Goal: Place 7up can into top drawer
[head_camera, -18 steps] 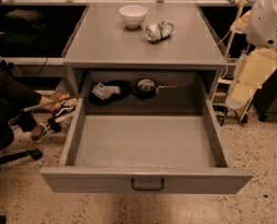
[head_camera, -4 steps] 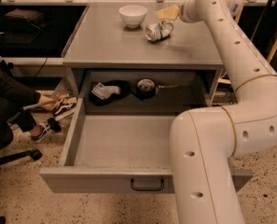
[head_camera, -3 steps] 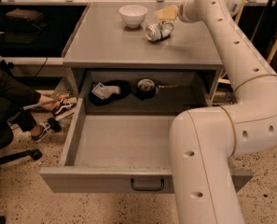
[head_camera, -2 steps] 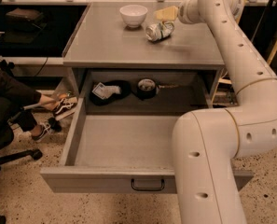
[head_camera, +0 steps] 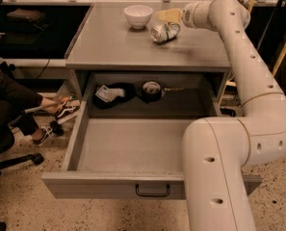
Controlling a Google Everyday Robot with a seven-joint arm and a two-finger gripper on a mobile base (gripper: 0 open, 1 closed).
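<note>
lying lengthwise left-right: 7up can [head_camera: 165,32], tool [head_camera: 169,15] just behind

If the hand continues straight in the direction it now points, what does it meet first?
Probably the white bowl: the hand, close by the 7up can, points toward it. Depth is unclear; it may pass above.
</note>
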